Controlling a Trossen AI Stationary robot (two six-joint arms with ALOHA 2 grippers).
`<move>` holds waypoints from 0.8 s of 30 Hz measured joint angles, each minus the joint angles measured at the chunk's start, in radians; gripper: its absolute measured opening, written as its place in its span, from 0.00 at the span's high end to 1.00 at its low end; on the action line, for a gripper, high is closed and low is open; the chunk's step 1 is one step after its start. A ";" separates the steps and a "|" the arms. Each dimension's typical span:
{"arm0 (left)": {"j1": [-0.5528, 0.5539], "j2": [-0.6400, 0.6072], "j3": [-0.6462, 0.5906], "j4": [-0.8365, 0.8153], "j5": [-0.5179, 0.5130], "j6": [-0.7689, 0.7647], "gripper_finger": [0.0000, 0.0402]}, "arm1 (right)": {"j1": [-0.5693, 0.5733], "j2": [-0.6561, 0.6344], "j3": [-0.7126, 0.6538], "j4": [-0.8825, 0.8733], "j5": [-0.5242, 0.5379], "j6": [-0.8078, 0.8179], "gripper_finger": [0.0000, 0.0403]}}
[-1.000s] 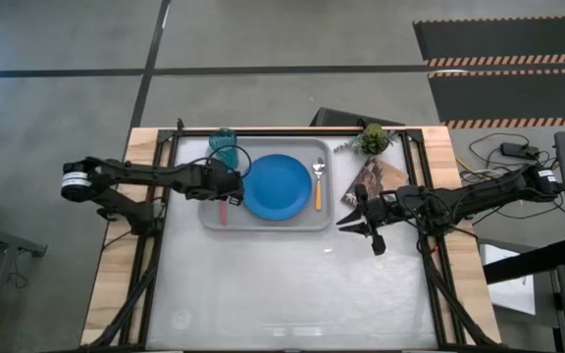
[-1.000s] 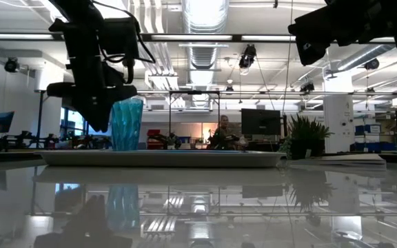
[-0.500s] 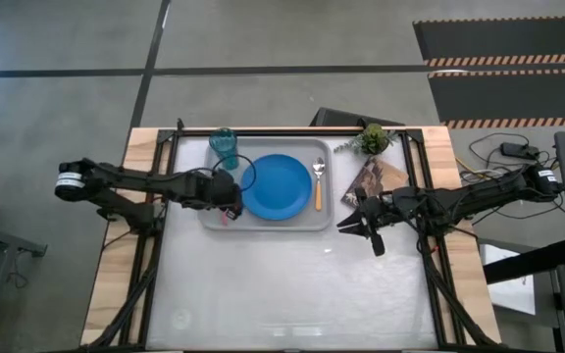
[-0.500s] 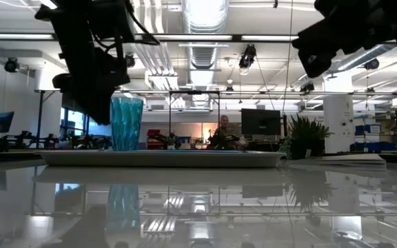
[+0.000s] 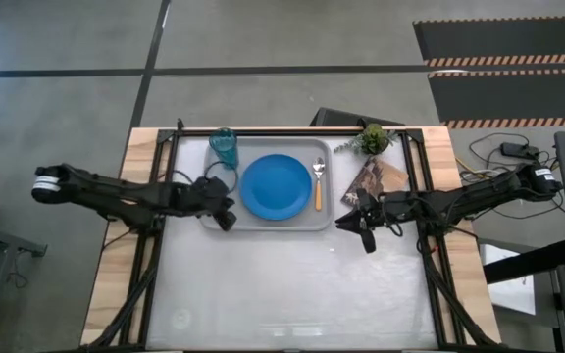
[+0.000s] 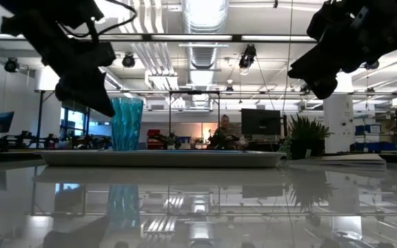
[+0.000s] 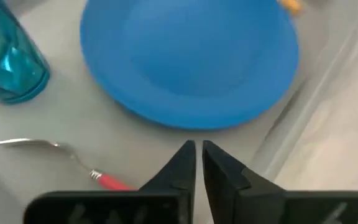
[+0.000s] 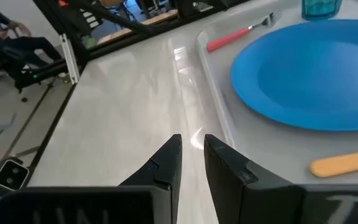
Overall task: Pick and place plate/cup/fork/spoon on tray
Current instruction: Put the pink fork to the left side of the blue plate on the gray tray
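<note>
1. Glossy white tabletop, bare at its near side.
2. Left gripper (image 7: 196,155) over the near tray (image 5: 263,225) rim; right gripper (image 8: 191,152) just beside the tray; both jaws nearly closed, empty.
3. Fork (image 7: 73,163), plate (image 5: 276,187), spoon (image 5: 318,183), cup (image 5: 224,148) lie in the tray; the cup looks light and slick, best gripped mid-wall.

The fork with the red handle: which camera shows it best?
The right wrist view: the fork lies in full, tines to handle, on the tray beyond the plate. The left wrist view shows its tines and part of the handle. In the high view the left gripper hides it; the low view doesn't show it.
</note>
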 joint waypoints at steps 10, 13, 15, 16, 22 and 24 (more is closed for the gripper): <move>0.012 -0.146 -0.209 0.116 -0.262 -0.189 1.00 | 0.000 0.003 0.000 0.003 0.065 0.007 0.86; 0.012 -0.142 -0.238 0.130 -0.262 -0.258 1.00 | 0.000 0.003 0.000 0.004 0.076 0.009 0.86; 0.012 -0.132 -0.241 0.133 -0.259 -0.297 1.00 | 0.000 0.003 0.000 0.004 0.076 0.009 0.86; 0.012 -0.126 -0.241 0.135 -0.256 -0.318 1.00 | 0.000 0.003 0.000 0.004 0.077 0.009 0.86; 0.012 -0.083 -0.235 0.148 -0.215 -0.395 1.00 | 0.000 0.001 0.025 0.002 0.077 -0.004 0.86; 0.012 -0.071 -0.230 0.148 -0.196 -0.404 1.00 | 0.000 0.000 0.047 0.002 0.079 -0.041 0.86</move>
